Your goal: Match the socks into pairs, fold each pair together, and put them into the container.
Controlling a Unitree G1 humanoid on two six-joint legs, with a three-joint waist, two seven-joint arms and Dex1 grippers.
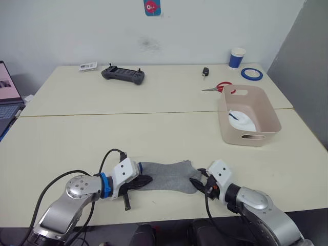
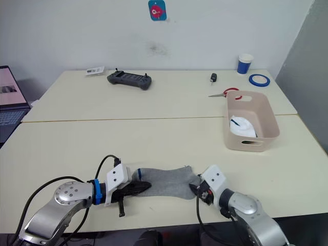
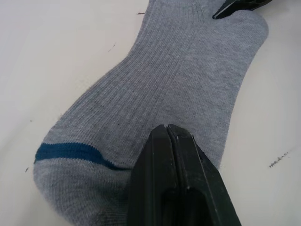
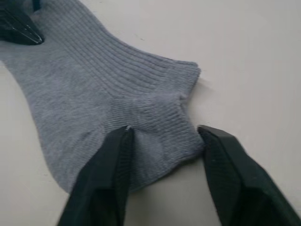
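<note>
A grey sock [image 1: 166, 177] with a blue band near one end lies flat near the table's front edge, stretched between my two grippers. My left gripper [image 1: 143, 180] is shut, and its joined fingertips [image 3: 167, 136] rest on the sock just past the blue band [image 3: 70, 151]. My right gripper [image 4: 164, 134] is open at the sock's other end, one finger on the fabric and one just off its edge. The pinkish-beige container [image 1: 251, 137] stands at the right. Inside it lies a folded white sock [image 1: 241, 120] with a navy stripe.
On the far table half are a black controller [image 1: 123, 75], red-handled scissors [image 1: 221, 87], a black key fob [image 1: 205, 72], a blue tape roll [image 1: 251, 74] and a blue-and-white cup [image 1: 237, 57]. A laptop [image 1: 7, 97] sits at the left edge.
</note>
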